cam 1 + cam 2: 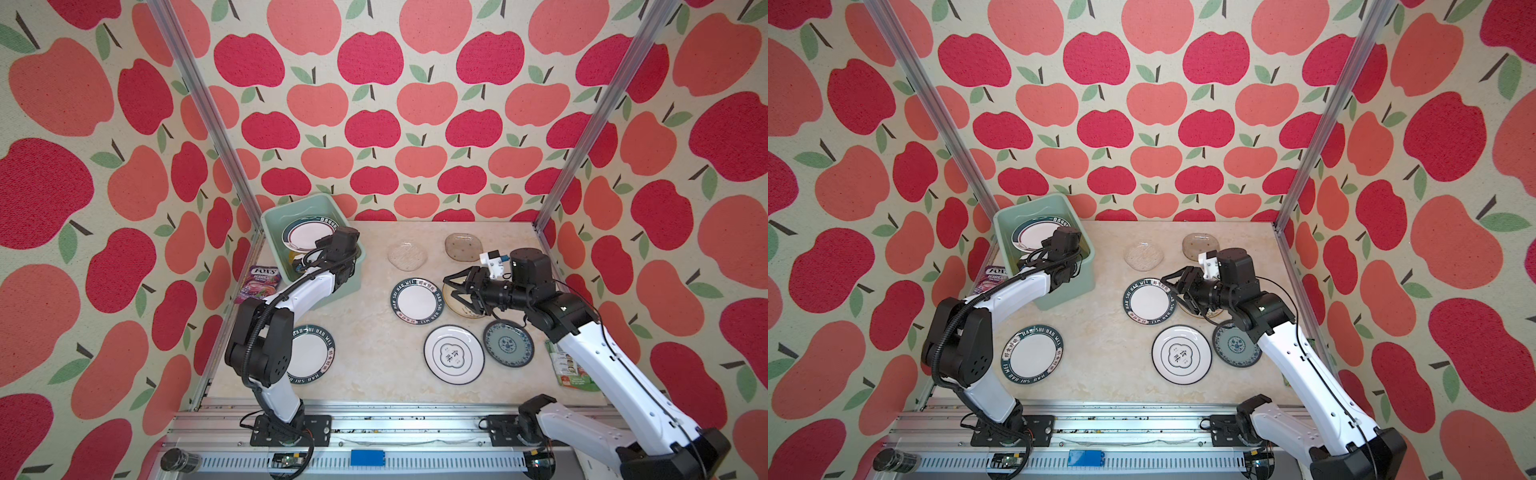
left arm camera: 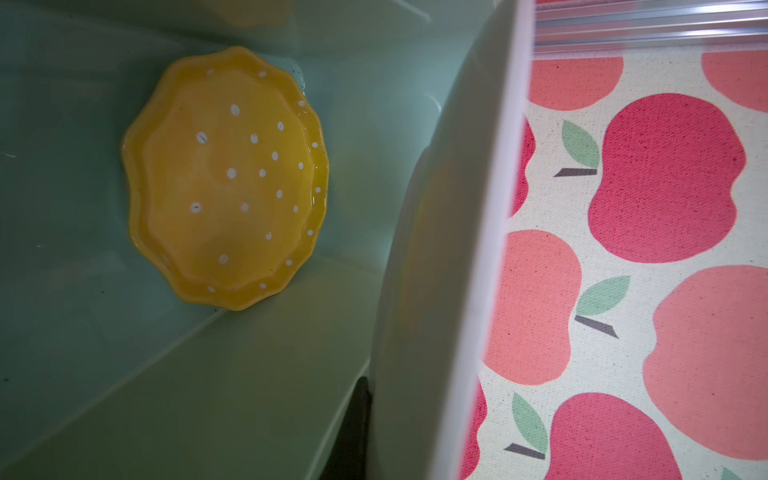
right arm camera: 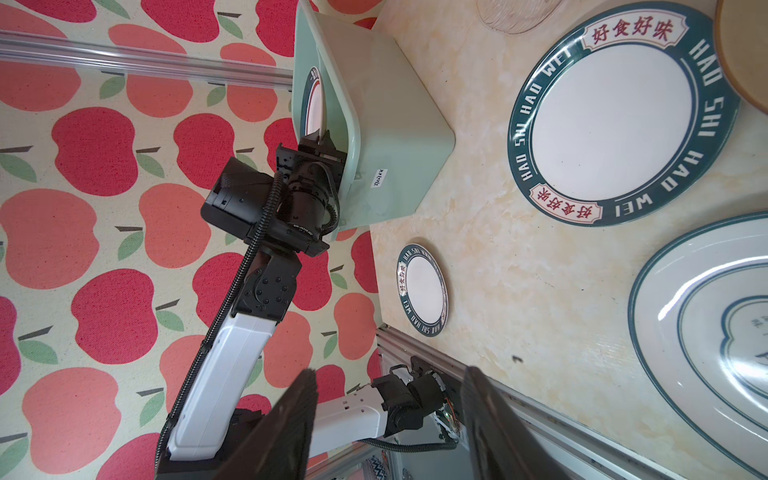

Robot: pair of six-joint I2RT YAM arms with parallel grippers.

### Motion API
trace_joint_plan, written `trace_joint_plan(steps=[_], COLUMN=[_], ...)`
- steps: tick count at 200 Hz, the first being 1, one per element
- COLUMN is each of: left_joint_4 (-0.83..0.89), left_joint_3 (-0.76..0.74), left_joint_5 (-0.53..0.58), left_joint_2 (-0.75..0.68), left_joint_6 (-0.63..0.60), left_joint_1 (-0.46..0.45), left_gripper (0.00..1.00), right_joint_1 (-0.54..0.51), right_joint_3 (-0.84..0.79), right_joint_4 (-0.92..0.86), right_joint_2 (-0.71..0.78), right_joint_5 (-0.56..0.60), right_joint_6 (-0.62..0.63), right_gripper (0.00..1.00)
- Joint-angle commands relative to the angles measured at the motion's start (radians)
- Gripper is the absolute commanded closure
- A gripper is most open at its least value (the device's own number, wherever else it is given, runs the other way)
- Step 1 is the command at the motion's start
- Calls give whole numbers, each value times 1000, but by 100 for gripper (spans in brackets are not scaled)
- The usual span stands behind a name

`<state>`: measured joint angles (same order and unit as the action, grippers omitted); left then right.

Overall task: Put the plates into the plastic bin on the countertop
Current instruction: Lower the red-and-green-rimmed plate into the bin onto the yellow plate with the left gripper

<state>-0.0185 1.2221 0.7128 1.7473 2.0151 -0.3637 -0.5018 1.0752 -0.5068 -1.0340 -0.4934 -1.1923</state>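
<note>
Plates (image 1: 417, 301) lay scattered over the beige countertop (image 1: 365, 332) in both top views, apple-print walls (image 1: 374, 104) all round. The left gripper (image 1: 309, 254) sat inside the green bin (image 1: 338, 297), clamped on a lettered plate (image 1: 305, 235) held in the air there. The right gripper (image 1: 453, 291) hung half open, empty, over a cream plate (image 1: 459, 311). The left wrist view showed a yellow plate (image 2: 226, 178) on the bin floor, beside the held plate's white edge. The right wrist view showed dark fingers (image 3: 291, 432) apart, nothing between, plates beyond them.
</note>
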Motion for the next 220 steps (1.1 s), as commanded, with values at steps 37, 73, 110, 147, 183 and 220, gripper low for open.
trace_joint_plan(steps=[37,73,110,147,183,220], left_joint_4=[-2,38,71,106,165,276], left_joint_3=[81,134,185,231,275,323], left_joint_5=[-29,-74,-100,-128,-156,-175], left_joint_2=[87,138,175,210,244,266], left_joint_6=[86,89,62,26,9,-6], left_joint_1=[47,72,102,134,146,150], left_gripper=[100,100,100,96,88,79], right_joint_1=[16,17,17,18,18,18], right_joint_3=[-14,-19,-43,-64,-77,-76], right_joint_4=[-20,4,40,40,73,90], right_joint_2=[22,8,7,20,31,41], right_joint_5=[-32,-33,-30,-31,-25,-6], right_joint_6=[27,19,1,-4,-34,-42], right_gripper=[41,41,42,42,42,42])
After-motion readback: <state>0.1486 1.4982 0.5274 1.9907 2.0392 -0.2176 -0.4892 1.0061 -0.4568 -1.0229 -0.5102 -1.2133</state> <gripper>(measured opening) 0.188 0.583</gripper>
